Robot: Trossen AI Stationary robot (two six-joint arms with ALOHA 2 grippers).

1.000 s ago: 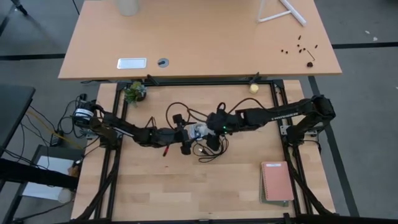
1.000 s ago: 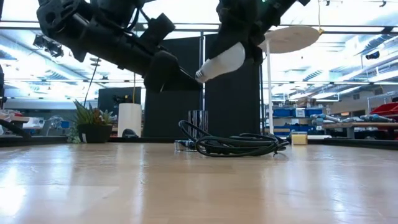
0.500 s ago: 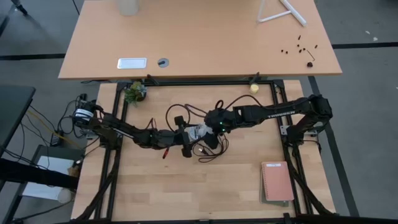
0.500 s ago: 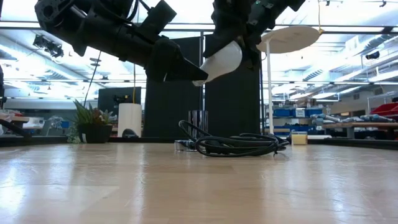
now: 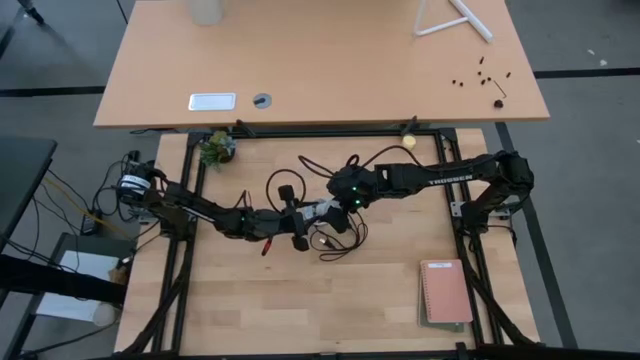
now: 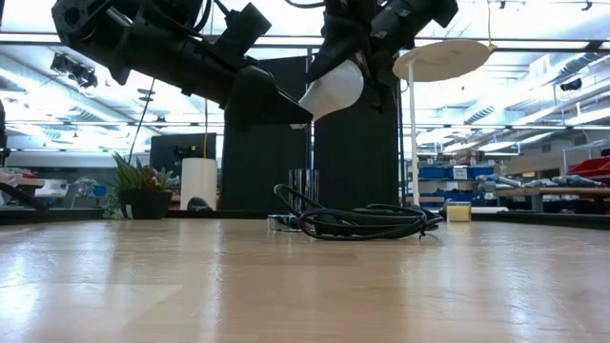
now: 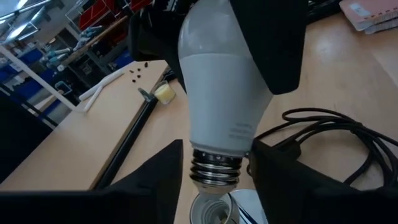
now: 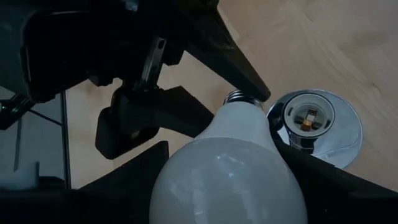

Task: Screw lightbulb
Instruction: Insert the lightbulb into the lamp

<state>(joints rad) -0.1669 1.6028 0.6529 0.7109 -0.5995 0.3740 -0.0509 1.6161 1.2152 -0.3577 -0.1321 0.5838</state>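
Holding the lightbulb point(image 7: 224, 81) mid-air at desk centre, right hand point(image 8: 224, 180) pinching its globe, left hand point(image 7: 214, 171) closing on its threaded base, we risk cross-threading over the socket point(image 8: 314, 124) toward 3 o'clock if tilted.

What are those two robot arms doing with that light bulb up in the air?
They are passing it between them above the table. The right gripper holds the white lightbulb by its round glass end. The left gripper has its fingers on either side of the bulb's silver screw base. The shiny round socket with its black cord lies on the wooden table below, and the bulb is not screwed into it yet.
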